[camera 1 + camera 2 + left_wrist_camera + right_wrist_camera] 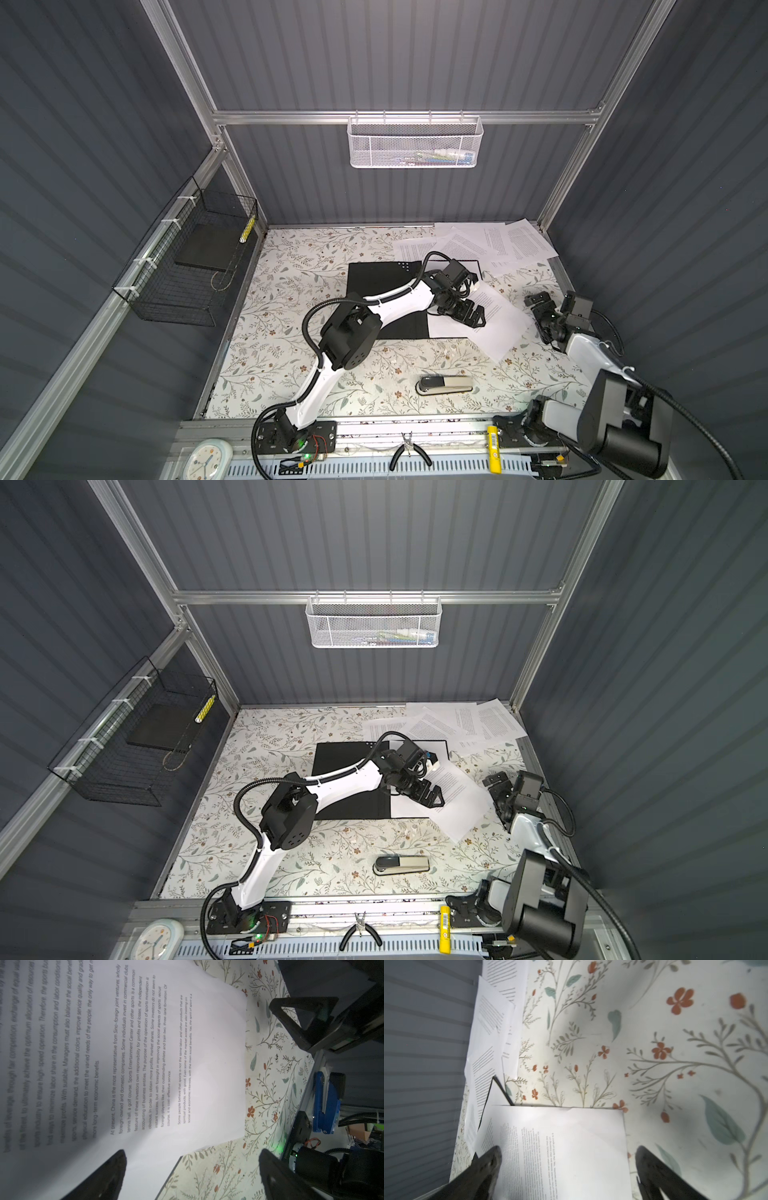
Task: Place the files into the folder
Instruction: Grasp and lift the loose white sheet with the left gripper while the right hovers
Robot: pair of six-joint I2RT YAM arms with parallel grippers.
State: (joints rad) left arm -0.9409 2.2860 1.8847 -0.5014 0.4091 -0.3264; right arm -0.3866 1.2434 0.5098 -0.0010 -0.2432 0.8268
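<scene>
A thin black folder [374, 282] lies open at the centre of both top views on the flowered table top [291, 374]. One white printed sheet [498, 328] lies askew over its right half and overhangs to the right. The other white sheets [498, 241] sit in a loose pile at upper right. The left gripper [473, 316] hangs over the askew sheet, jaws spread, empty. The right gripper [539, 313], at right, is spread too, gripping nothing. The white mesh basket [415, 145], upper centre, holds small coloured items, too blurred to name. The black wire basket [174, 307], at left, holds a dark slab [208, 249] and a yellow-striped stick [248, 230].
</scene>
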